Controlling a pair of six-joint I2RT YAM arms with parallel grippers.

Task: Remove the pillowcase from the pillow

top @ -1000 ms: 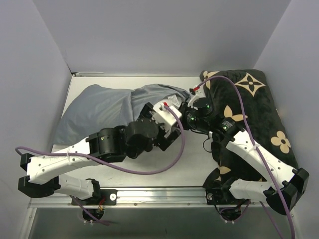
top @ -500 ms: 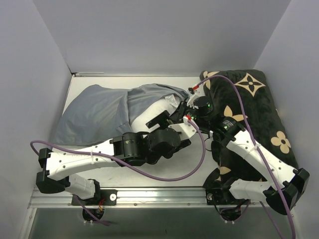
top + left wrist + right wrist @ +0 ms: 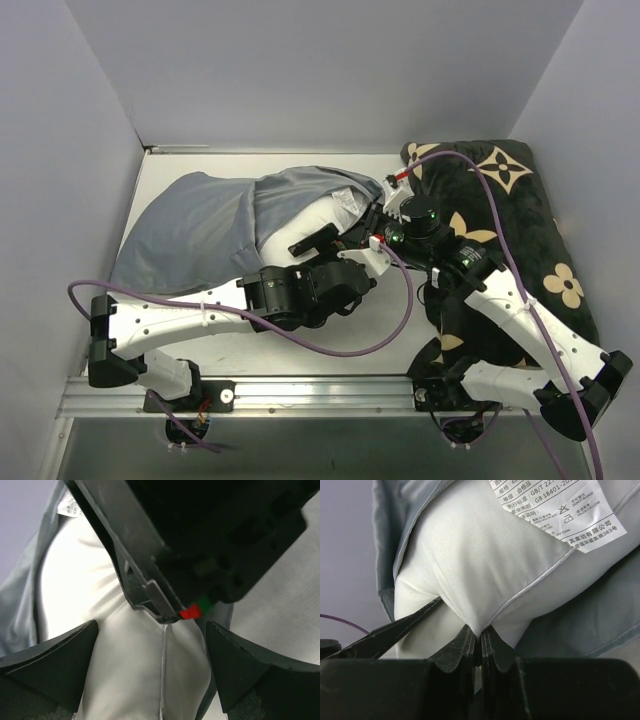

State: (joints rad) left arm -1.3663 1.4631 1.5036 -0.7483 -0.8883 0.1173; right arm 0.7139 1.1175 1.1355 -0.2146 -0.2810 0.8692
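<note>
The blue-grey pillowcase [image 3: 200, 225] lies at the left of the table and covers most of the white pillow [image 3: 318, 214], whose right end sticks out of the opening. My right gripper [image 3: 481, 640] is shut on the pillow's corner [image 3: 480, 570], beside its white care label [image 3: 555, 515]. My left gripper [image 3: 150, 645] is open, its fingers [image 3: 60, 655] straddling the exposed white end [image 3: 145, 670] without gripping it. The pillowcase edge [image 3: 580, 625] hangs round the pillow in the right wrist view.
A black cushion with beige flower motifs [image 3: 520, 215] lies at the right under my right arm. Grey walls close in the table [image 3: 380, 330] at back and sides. Purple cables loop over both arms.
My left arm has moved down, bringing its open gripper over the exposed pillow end. More white pillow shows outside the pillowcase. The right gripper has risen slightly.
</note>
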